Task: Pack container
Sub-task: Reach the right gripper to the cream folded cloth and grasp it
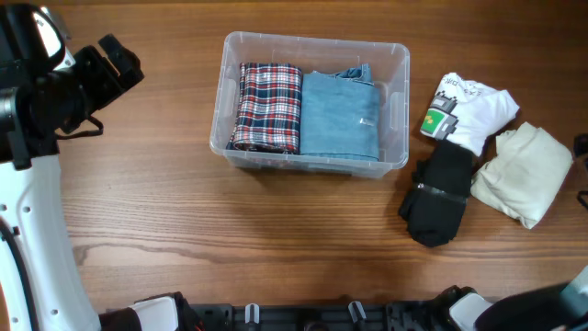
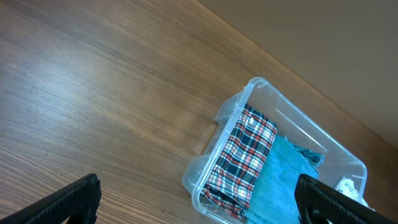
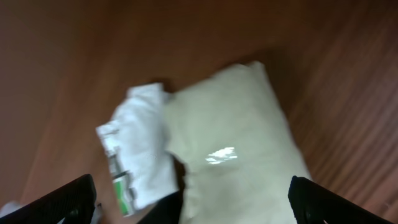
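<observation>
The clear container (image 1: 317, 40) stands at the table's middle back. It holds a folded plaid cloth (image 1: 267, 108) on the left and a folded blue cloth (image 1: 339, 116) on the right. The left wrist view shows the container (image 2: 231, 108) with both cloths. My left gripper (image 1: 118, 64) is open and empty (image 2: 198, 202), raised to the left of the container. My right gripper (image 3: 202, 202) is open and empty above a cream folded cloth (image 3: 239, 137), with a white cloth (image 3: 140, 146) beside it. In the overhead view it is almost wholly past the right edge.
To the right of the container lie a white shirt with a green tag (image 1: 473, 110), a black garment (image 1: 441, 193) and the cream cloth (image 1: 525, 170), close together. Bare wooden tabletop (image 1: 184, 230) lies in front and to the left.
</observation>
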Tool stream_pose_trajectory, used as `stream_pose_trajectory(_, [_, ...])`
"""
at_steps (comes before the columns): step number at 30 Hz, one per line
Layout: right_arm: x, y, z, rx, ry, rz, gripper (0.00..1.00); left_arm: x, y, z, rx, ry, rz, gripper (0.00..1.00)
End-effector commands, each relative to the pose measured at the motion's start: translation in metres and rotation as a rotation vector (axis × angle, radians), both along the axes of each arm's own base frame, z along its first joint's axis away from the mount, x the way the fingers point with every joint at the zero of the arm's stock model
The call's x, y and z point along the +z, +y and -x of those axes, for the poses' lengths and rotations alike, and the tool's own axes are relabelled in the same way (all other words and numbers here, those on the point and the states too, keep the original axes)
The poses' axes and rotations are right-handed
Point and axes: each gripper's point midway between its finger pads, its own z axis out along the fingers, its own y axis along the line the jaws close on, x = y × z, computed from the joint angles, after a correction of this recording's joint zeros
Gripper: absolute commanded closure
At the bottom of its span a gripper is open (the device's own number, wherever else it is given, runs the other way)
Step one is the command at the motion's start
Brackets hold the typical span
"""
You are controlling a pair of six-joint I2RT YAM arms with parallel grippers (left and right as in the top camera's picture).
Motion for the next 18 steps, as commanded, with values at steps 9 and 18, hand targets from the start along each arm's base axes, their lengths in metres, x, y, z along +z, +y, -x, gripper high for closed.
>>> stream_pose_trajectory(9, [-0.105,-0.022,0.012,0.123,0.159,-0.167,0.0,0.002,0.0,-0.001,0.006,-0.007,0.011,0.0])
stream_pose_trajectory(18, [-0.15,-0.001,0.006,0.207,0.222,-0.275,0.14,0.002,0.0,-0.001,0.006,-0.007,0.011,0.0])
